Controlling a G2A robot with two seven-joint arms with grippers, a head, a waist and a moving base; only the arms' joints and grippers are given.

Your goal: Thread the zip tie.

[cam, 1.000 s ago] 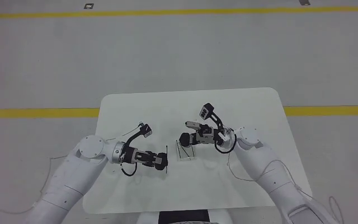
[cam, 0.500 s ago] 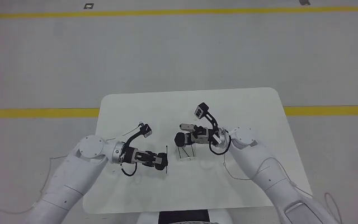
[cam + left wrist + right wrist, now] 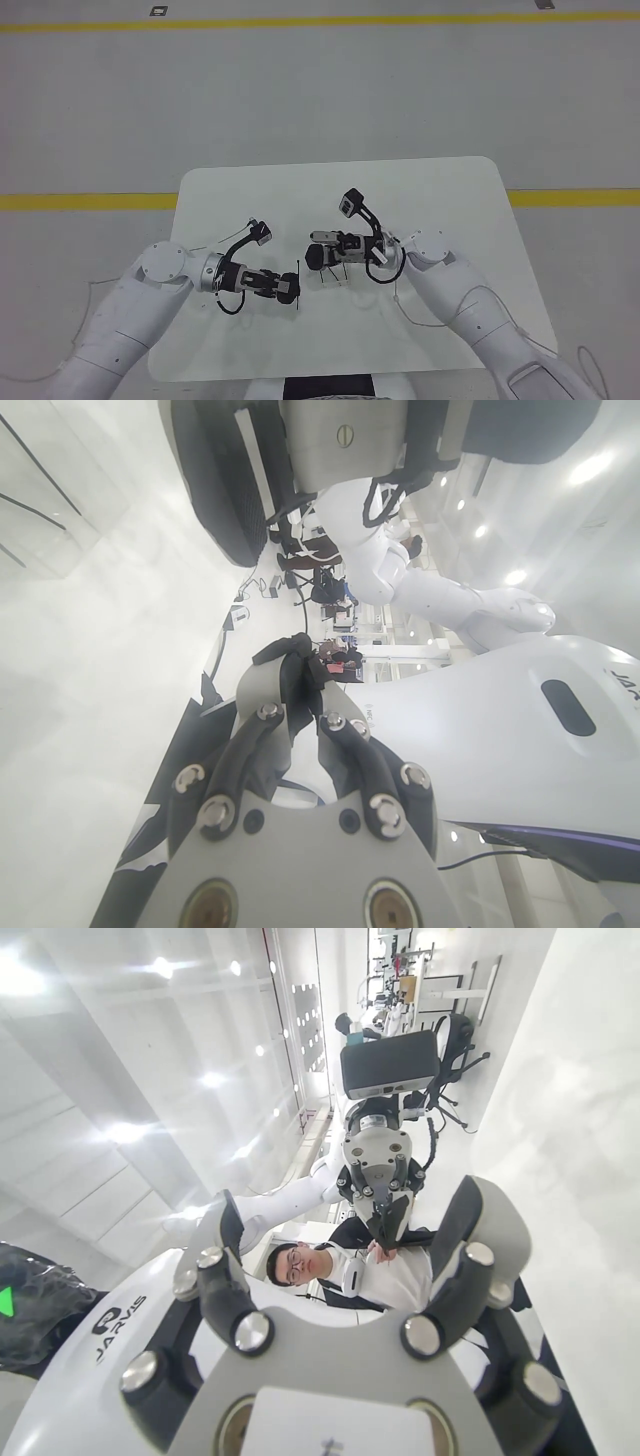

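- Holding the zip tie (image 3: 385, 1229), the left end effector (image 3: 300, 680) is pinched shut on it.
- The right end effector (image 3: 345, 1228) is just across from it, with its fingers apart and nothing in them.
- The thin tie could bend or slip if the two bump.
- I see no writing on the tie.

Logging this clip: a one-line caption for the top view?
Over the white table, left hand shut on a black zip tie, right hand open close by, facing it.
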